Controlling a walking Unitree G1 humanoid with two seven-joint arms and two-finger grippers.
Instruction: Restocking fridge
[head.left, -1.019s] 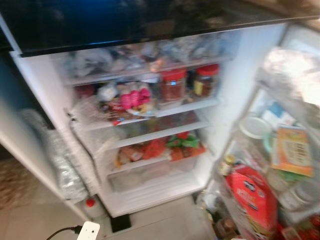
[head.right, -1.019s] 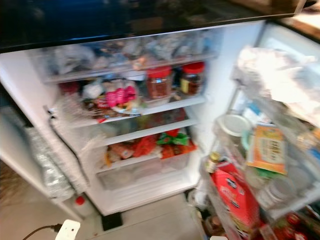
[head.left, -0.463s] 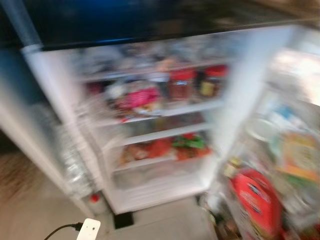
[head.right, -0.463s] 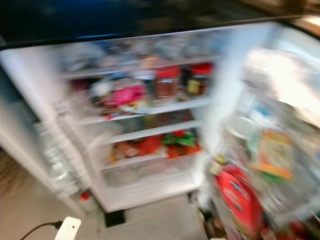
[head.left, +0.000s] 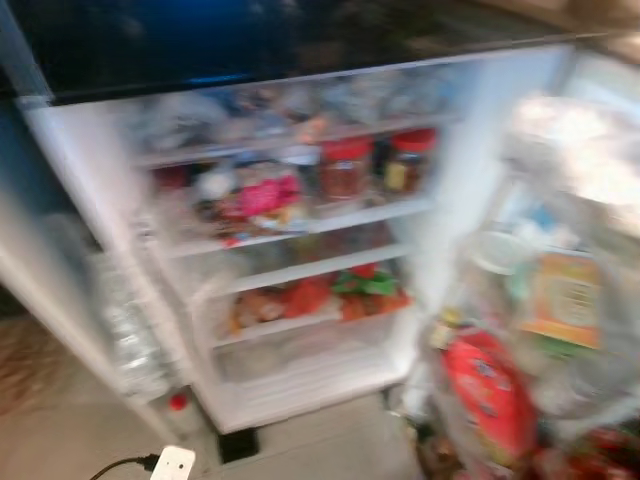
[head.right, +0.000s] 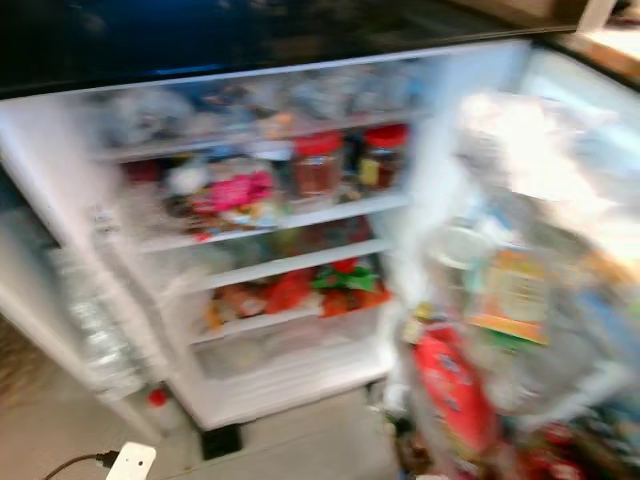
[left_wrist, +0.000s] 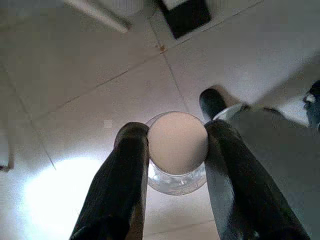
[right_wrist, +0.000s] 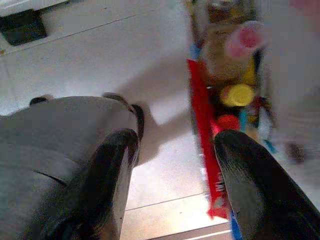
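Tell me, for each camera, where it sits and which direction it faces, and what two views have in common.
Left eye view: head, looking forward and down into the open fridge; no body part.
Right eye view: head, same fridge, shifted slightly.
Left wrist view: left wrist, looking down at the tiled floor; left end effector grips a jar.
Right wrist view: right wrist, looking down; right end effector open, door bottles beyond.
Shared: both eye views show the red-lidded jars.

1. The open fridge (head.left: 300, 260) is framed slightly differently, the camera having been swung.
2. Blur has been lessened since half a second ago, though the door shelves (head.left: 540, 330) are smeared.
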